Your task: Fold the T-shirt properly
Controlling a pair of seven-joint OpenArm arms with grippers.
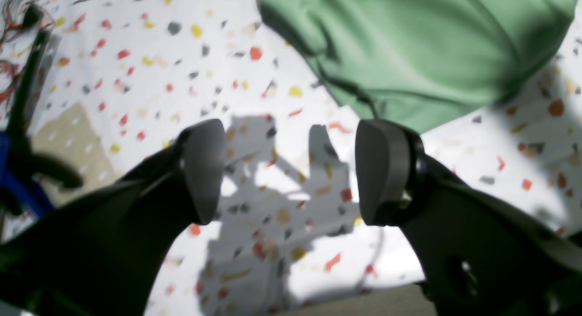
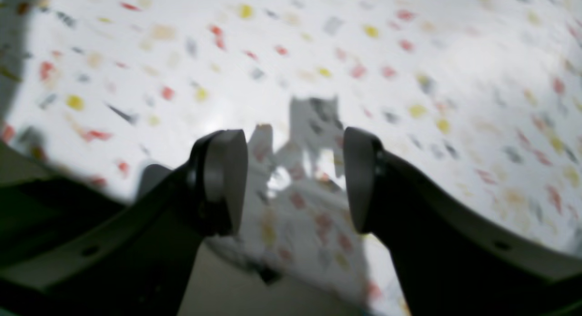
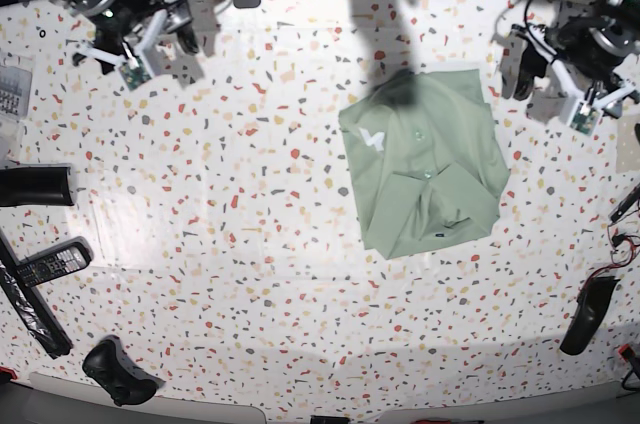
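The pale green T-shirt [image 3: 425, 164] lies on the speckled white table [image 3: 230, 244], folded into a rough rectangle right of centre, with a white tag and small buttons showing. In the left wrist view its edge [image 1: 418, 47] fills the top right, just beyond the fingertips. My left gripper [image 3: 522, 69] [image 1: 293, 170] is open and empty, above the table just off the shirt's far right corner. My right gripper [image 3: 182, 37] [image 2: 295, 179] is open and empty at the far left of the table, well away from the shirt, which is out of the right wrist view.
A remote control [image 3: 50, 264], a black box [image 3: 30, 185], a long black strip [image 3: 28, 309] and a game controller [image 3: 118, 372] lie along the left edge. A black object [image 3: 585, 314] and cables lie at the right edge. A small keypad [image 3: 12, 90] sits far left.
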